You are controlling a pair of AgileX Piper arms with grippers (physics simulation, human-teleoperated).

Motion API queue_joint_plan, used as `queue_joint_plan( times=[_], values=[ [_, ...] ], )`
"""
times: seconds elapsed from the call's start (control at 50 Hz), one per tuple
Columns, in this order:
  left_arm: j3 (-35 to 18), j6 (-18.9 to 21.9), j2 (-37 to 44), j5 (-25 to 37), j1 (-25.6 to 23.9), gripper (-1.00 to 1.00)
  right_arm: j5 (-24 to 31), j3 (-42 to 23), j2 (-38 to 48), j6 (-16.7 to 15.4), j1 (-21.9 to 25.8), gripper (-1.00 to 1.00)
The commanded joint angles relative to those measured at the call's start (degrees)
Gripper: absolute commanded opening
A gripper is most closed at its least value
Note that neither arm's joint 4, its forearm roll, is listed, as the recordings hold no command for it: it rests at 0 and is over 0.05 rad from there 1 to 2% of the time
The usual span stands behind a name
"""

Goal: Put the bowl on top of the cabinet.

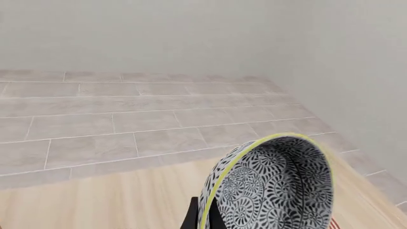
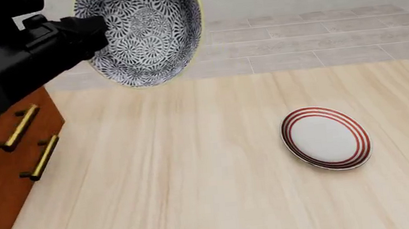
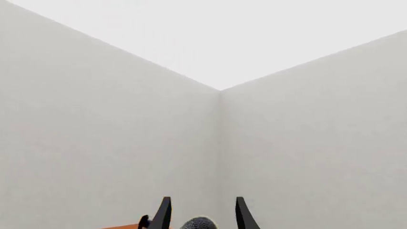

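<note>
The bowl (image 2: 142, 33) is up in the air, tipped on its side so its dark flower pattern faces the front camera. The left gripper (image 2: 95, 35) is closed on the bowl's rim and holds it high above the table (image 2: 196, 183). The cabinet (image 2: 3, 167) stands just below and beside this gripper, with gold handles (image 2: 18, 128) on its front. Far off to the gripper's right lies a white plate (image 2: 325, 137) with red rings. The right gripper (image 3: 200, 214) points at the walls, its two fingers apart and holding nothing.
</note>
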Motion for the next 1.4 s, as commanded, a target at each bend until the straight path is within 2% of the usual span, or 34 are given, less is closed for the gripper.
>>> queue_joint_plan(
  times=[0.02, 0.2, 0.38, 0.58, 0.78, 0.88, 0.96, 1.08, 1.16, 1.2, 1.24, 1.38, 1.4],
  values=[
    [-2.5, -1.4, -2.3, 4.4, 3.7, -1.0, -0.2, 0.0, -0.1, 0.0, -0.1, 1.0],
    [-3.7, -2.7, -3.0, 6.0, 5.7, -1.0, 1.1, -0.2, -1.2, 0.1, -0.3, 1.0],
    [-5.6, -0.7, -4.1, 8.8, 7.0, -1.0, 2.9, -0.6, -2.5, 0.1, 0.0, 1.0],
    [-7.2, -1.6, -3.5, 11.2, 7.8, -1.0, 2.4, -0.8, -1.7, -0.3, 0.6, 1.0],
    [-8.7, 0.0, -3.8, 15.9, 13.2, -1.0, 2.0, -1.1, -0.5, -0.7, 1.7, 1.0],
    [-9.1, -0.8, -3.5, 16.9, 13.5, -1.0, 2.5, -1.3, -0.4, -1.1, 2.1, 1.0],
    [-9.6, 0.5, -3.7, 18.1, 14.6, -1.0, 2.6, -1.3, -0.4, -1.3, 2.1, 1.0],
    [-10.4, -1.6, -3.8, 19.1, 14.5, -1.0, 2.9, -1.5, -0.1, -1.4, 2.1, 1.0],
    [-10.5, 1.1, -5.3, 19.9, 16.8, -1.0, 3.0, -1.5, 0.2, -1.4, 2.0, 1.0],
    [-10.8, 1.1, -5.5, 20.3, 17.1, -1.0, 3.1, -1.5, -0.2, -1.3, 1.3, 1.0],
    [-11.1, 3.3, -5.9, 19.9, 16.8, -1.0, 3.5, -1.7, -0.3, -0.8, 1.3, 1.0],
    [-12.2, 2.4, -5.2, 21.0, 17.5, -1.0, 3.4, -1.8, 0.2, -1.8, 2.0, 1.0],
    [-12.5, 3.7, -5.2, 21.1, 17.4, -1.0, 3.7, -2.0, 0.4, -2.1, 2.2, 1.0]
  ],
)
